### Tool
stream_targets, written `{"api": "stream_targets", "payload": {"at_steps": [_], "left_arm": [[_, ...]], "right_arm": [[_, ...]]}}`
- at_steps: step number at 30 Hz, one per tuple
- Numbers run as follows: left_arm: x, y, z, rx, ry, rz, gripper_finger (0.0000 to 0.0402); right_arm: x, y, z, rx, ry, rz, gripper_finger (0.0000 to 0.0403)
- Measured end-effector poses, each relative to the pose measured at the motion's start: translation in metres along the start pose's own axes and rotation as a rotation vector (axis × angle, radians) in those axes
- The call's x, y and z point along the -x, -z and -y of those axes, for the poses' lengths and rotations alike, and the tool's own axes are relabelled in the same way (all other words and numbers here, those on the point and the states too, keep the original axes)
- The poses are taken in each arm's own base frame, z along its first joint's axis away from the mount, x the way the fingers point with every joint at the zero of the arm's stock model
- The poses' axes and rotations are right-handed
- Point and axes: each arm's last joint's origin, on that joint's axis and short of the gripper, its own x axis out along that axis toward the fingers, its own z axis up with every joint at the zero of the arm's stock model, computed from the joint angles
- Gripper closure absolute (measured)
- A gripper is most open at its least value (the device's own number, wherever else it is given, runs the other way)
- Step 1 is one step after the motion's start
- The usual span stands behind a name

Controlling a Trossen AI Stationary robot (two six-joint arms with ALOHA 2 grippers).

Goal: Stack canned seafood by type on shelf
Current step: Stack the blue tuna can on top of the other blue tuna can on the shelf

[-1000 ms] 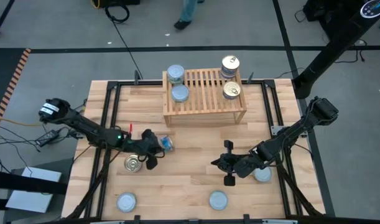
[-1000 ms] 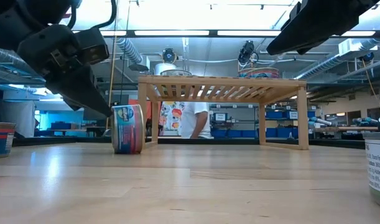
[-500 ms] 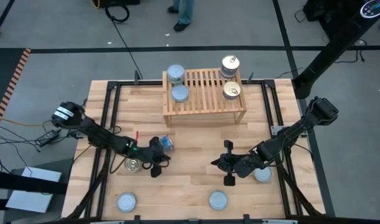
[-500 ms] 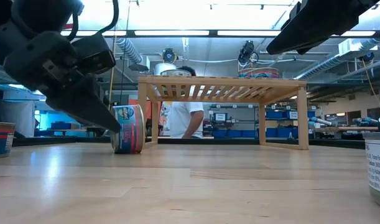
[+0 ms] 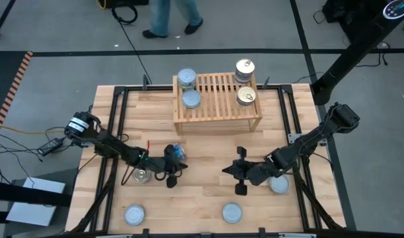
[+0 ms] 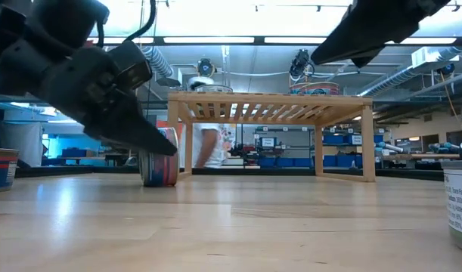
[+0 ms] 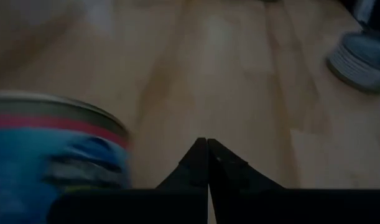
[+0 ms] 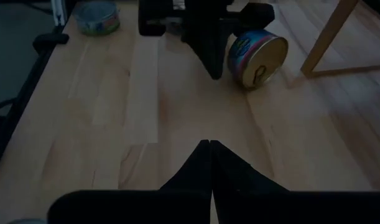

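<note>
The shelf (image 5: 217,99) stands at the table's far middle. On its slatted top are two silvery-blue tins (image 5: 191,99) at the left end and two golden-lidded tins (image 5: 246,96) at the right end. A blue-labelled tin (image 5: 178,152) lies on its side on the table, its golden pull-tab lid (image 8: 262,56) facing right. My left gripper (image 5: 182,169) is shut and low, just on the near side of this tin (image 7: 53,155), pointing right. My right gripper (image 5: 224,170) hangs shut above the table's middle right, with nothing in it. My left gripper's shut fingers (image 8: 211,65) slant down close beside the lying tin's rounded wall (image 8: 234,53), on its near side. Whether they touch it, I cannot tell. The left wrist view shows bare wood between the fingertips and the tin.
A golden-lidded tin (image 5: 141,176) sits under my left arm. Silvery-lidded tins (image 5: 278,185) stand near the front edge at left (image 5: 134,215), middle (image 5: 232,213) and by my right arm. A person walks on the floor beyond the table.
My left gripper has moved toward the table's right edge and down, its fingers tipping closer to level, and has come alongside the lying tin. It has stayed shut. My right arm has moved slightly to the left.
</note>
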Motion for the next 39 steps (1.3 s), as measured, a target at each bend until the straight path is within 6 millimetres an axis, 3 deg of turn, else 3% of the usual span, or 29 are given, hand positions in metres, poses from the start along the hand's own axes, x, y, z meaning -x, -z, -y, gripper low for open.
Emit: {"api": "stream_targets", "payload": {"at_steps": [3,12,17,25,31,39], "left_arm": [[-0.002,-0.003,-0.005,0.013,-0.030,0.023,0.0398],[-0.001,-0.013,-0.003,-0.054,-0.019,0.117,0.0398],[0.003,-0.018,0.001,-0.092,-0.002,0.147,0.0398],[0.045,-0.028,0.021,-0.230,-0.157,0.198,0.0398],[0.069,-0.016,0.037,-0.247,-0.136,0.149,0.0398],[0.070,0.007,0.038,-0.214,-0.301,0.144,0.0398]], "right_arm": [[-0.007,-0.002,0.001,-0.019,0.007,0.021,0.0393],[-0.055,0.007,0.000,0.013,0.028,0.097,0.0383],[-0.064,0.003,0.009,-0.069,0.049,0.134,0.0357],[-0.069,-0.006,0.011,-0.154,0.050,0.234,0.0295],[-0.099,-0.011,0.000,-0.158,0.069,0.242,0.0253],[-0.143,-0.024,-0.017,-0.166,0.173,0.217,0.0190]]}}
